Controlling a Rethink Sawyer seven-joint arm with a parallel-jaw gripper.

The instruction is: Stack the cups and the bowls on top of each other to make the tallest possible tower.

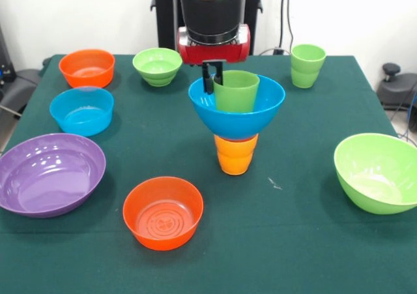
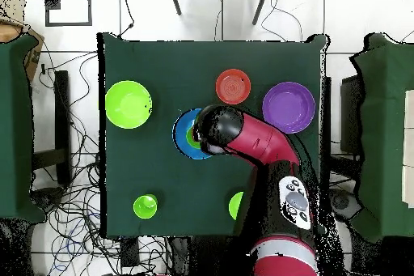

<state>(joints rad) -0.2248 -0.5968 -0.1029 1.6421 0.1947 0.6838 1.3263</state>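
Observation:
The tower stands mid-table: an orange cup upright, a blue bowl resting on it, and a green cup upright inside the bowl. My gripper comes down at the green cup's left rim, its two black fingers close together with the cup's wall between them, shut on it. In the overhead view the arm covers the gripper; only the blue bowl and a sliver of the green cup show.
Loose around the tower are an orange bowl, a small lime bowl, a green cup, a light blue bowl, a purple bowl, a second orange bowl and a large lime bowl.

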